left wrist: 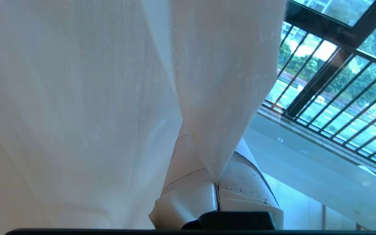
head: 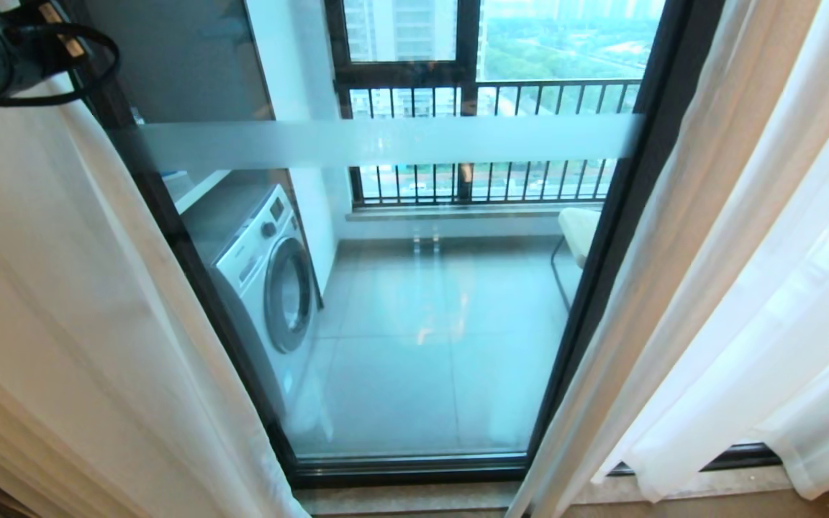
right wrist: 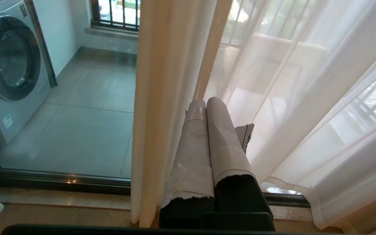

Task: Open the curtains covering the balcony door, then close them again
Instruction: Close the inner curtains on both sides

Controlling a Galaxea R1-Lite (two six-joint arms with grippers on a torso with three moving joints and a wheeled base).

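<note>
The sheer white curtains stand parted in the head view, one panel on the left (head: 62, 309) and one on the right (head: 767, 288). Between them the balcony door (head: 414, 302) shows its glass, dark frame and frosted stripe. My left arm (head: 4, 50) reaches in at the top left against the left panel. In the left wrist view my left gripper (left wrist: 214, 156) is shut on a fold of that curtain (left wrist: 207, 81), which rises out from between the taped fingers (left wrist: 246, 182). My right gripper (right wrist: 206, 106) is shut on the right panel (right wrist: 321, 98).
A washing machine (head: 270, 280) stands behind the glass on the left and a pale chair (head: 578, 230) on the right. A black-barred railing (head: 486, 180) closes the balcony. A denser cream fold (right wrist: 168, 81) hangs beside my right fingers. A stone sill (right wrist: 60, 199) runs along the door track.
</note>
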